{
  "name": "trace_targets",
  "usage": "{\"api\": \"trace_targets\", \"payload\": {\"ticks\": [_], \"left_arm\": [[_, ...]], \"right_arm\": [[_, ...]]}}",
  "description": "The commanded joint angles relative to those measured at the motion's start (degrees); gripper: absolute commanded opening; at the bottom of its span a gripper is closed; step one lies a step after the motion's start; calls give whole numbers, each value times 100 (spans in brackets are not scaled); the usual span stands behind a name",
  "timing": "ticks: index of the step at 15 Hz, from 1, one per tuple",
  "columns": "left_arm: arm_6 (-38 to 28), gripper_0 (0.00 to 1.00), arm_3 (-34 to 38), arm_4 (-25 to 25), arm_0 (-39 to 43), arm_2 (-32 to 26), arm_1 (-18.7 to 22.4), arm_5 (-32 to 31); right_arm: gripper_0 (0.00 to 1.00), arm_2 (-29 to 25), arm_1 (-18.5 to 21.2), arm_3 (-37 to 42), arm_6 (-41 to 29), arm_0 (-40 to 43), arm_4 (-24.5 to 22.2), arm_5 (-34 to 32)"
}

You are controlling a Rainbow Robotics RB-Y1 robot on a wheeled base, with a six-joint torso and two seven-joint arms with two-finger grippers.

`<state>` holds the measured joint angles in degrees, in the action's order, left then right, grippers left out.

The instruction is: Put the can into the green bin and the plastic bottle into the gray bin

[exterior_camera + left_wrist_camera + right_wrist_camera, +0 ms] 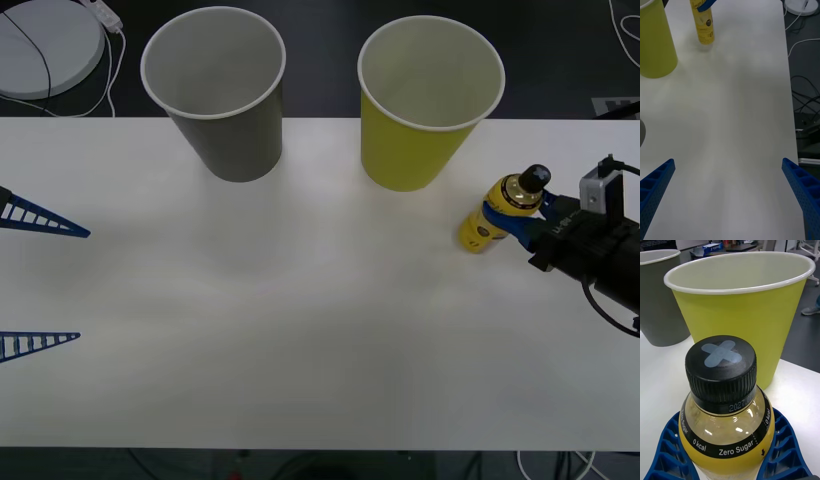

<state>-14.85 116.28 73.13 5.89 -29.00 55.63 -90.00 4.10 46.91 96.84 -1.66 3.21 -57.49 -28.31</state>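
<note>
The gray bin [218, 90] at the far left and the green bin [428, 100] to its right show pale insides with nothing visible in them. The plastic bottle [503, 209] is held slightly above the tabletop [300, 300] just right of the green bin, so I judge its transport has just begun. The right tool [512, 218] is clenched around it, and the left tool [45, 285] waits released at the left edge.

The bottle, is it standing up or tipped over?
Upright: the bottle is held just off the table, cap up, right gripper closed around it.
</note>
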Motion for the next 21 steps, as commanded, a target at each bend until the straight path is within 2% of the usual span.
{"api": "trace_targets", "payload": {"ticks": [1,6,12,19,21], "left_arm": [[0,100,0,0,0,0,0,0],[0,100,0,0,0,0,0,0],[0,100,0,0,0,0,0,0],[0,100,0,0,0,0,0,0],[0,100,0,0,0,0,0,0]], "right_arm": [[0,-208,161,318,-19,295,186,-87],[0,-542,469,810,-80,620,572,-218],[0,-1183,759,1540,-317,1121,590,-227],[0,-2027,1453,2515,-748,2070,898,-359],[0,-2238,1506,2726,-1064,2193,871,-526]]}}
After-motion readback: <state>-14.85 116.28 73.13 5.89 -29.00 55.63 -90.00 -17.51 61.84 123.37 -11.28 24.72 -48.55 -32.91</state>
